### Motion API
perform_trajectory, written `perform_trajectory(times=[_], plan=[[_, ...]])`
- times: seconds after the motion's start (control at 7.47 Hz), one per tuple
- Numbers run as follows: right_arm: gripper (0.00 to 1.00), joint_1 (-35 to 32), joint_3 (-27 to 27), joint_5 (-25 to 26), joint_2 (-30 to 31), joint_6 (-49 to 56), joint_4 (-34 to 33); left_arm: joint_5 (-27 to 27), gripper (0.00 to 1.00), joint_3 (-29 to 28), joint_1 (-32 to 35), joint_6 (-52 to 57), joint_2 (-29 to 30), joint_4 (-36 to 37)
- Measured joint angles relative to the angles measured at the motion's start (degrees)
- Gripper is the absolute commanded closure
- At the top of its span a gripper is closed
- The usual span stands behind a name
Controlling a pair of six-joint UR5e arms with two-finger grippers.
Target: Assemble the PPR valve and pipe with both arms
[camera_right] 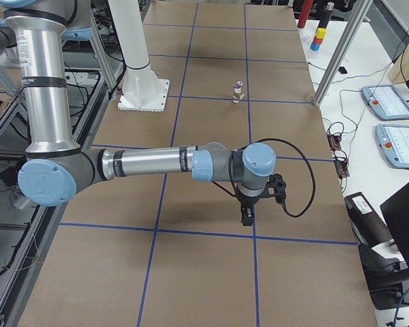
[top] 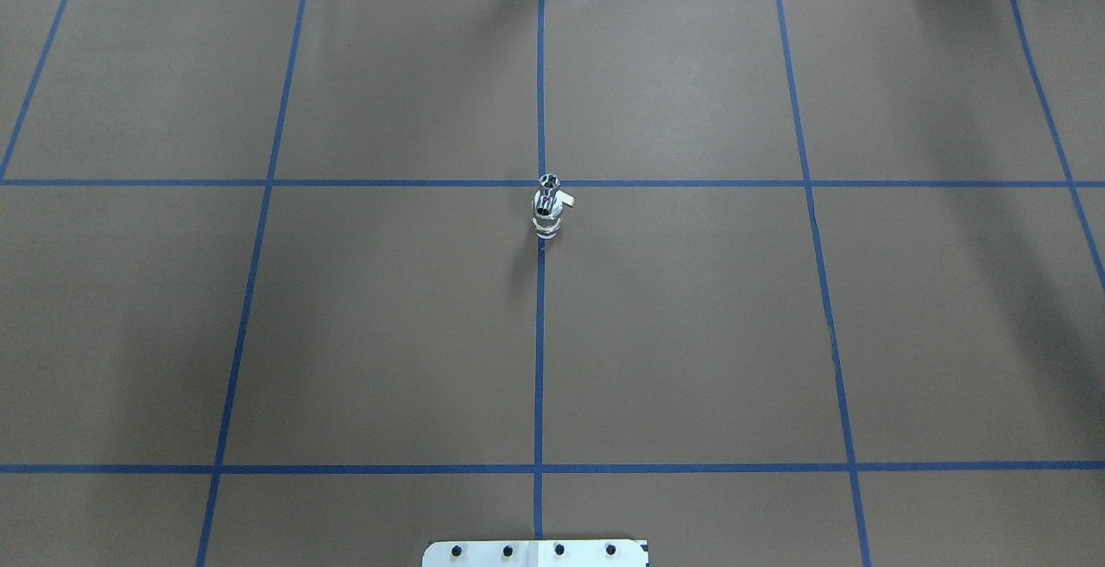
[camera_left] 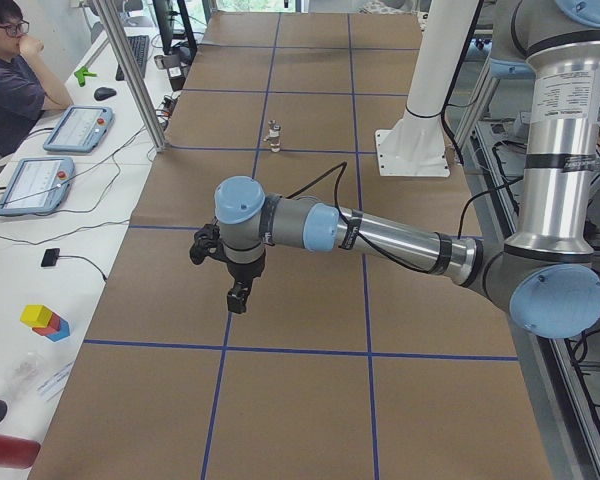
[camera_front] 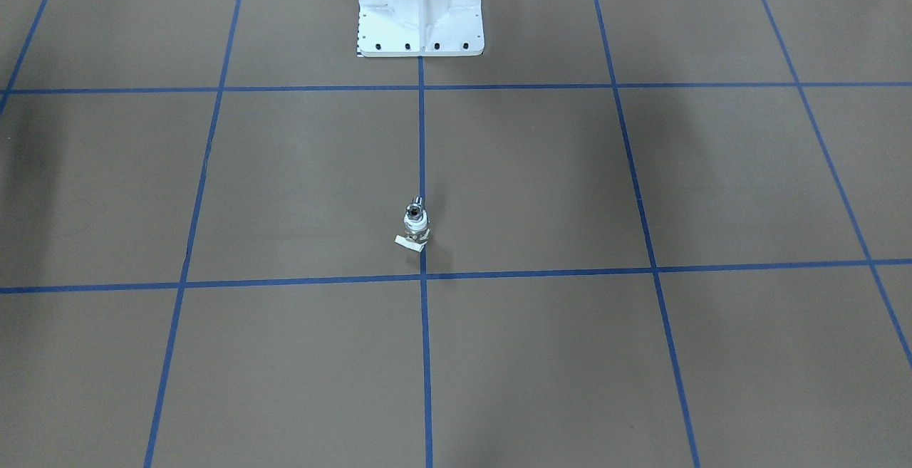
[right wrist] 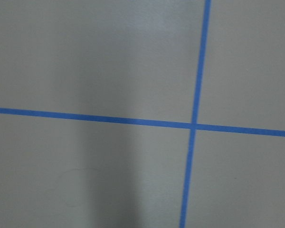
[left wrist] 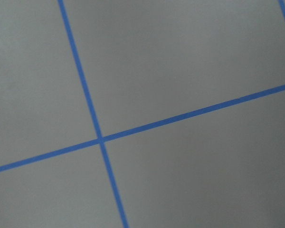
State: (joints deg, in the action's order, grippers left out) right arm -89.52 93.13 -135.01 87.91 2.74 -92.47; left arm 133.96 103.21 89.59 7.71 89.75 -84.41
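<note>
The PPR valve [camera_front: 415,229] stands upright on the centre blue tape line, with a white collar and a small white lever handle [camera_front: 409,242] pointing away from the robot. The silvery pipe [camera_front: 415,207], with a dark opening, sits on top of it as one stack. The stack also shows in the overhead view [top: 546,211] and both side views [camera_left: 274,135] [camera_right: 238,90]. The left gripper [camera_left: 238,297] and right gripper [camera_right: 247,216] hang high over bare paper, far from the stack. They show only in the side views, so I cannot tell whether they are open or shut.
The white bolted pedestal [camera_front: 420,19] stands at the robot's side of the table. Blue tape lines [left wrist: 100,139] cross the brown paper. An operator [camera_left: 10,85] sits by tablets [camera_left: 32,183] beyond the far edge. An aluminium post [camera_left: 130,75] stands at that edge.
</note>
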Motion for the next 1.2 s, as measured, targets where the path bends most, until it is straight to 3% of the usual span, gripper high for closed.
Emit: perform_trajectory(times=[0.54,0.94,1.2], plan=[[0.0,-0.86,0.27,3.04,2.45,-0.94,1.34,-0.07,0.0,-2.8,0.93,0.08,-1.39,-0.53],[0.0,-1.74,3.4,3.17,-0.43,-0.98,-9.18,-0.19,0.0,-4.9,0.89,-0.52,-1.57,-0.57],[0.0,-1.79,3.8,2.94,-0.44,-0.81,-10.67,-0.19,0.0,-5.1,0.86,-0.66,-1.55,-0.58]])
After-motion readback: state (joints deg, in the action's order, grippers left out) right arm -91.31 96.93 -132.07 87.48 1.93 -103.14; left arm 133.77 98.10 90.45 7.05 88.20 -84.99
